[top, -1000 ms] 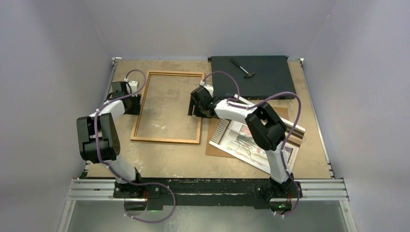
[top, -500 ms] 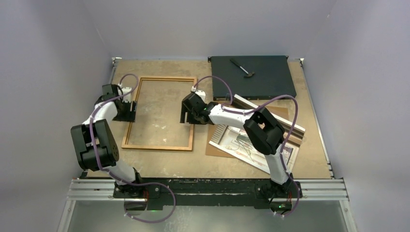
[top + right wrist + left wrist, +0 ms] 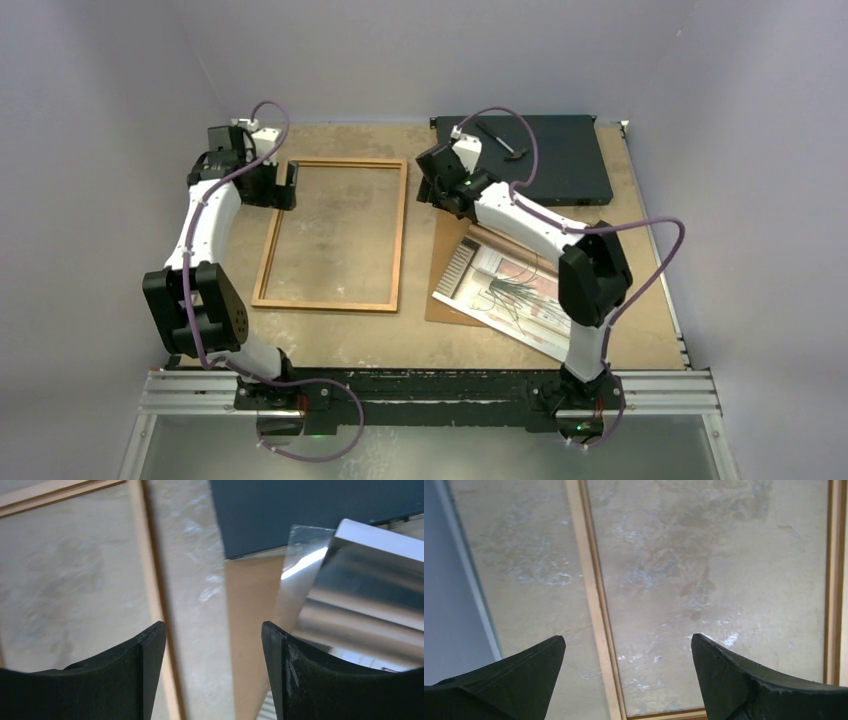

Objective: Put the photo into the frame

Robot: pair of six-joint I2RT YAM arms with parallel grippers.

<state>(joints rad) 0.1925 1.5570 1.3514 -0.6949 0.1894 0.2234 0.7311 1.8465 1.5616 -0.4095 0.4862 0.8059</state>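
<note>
Left gripper (image 3: 626, 642) and right gripper (image 3: 213, 630) are both wide open and empty, photo pickup looks like the next step

Frame (image 3: 325, 303) lies flat on the left of the table. The photo (image 3: 510, 295) sits face up on a brown sheet (image 3: 447, 238), well apart to the right. I reckon the right gripper has to catch an edge of that thin print. Its far corner might be lifted, hard to tell from the wrist view.
</note>
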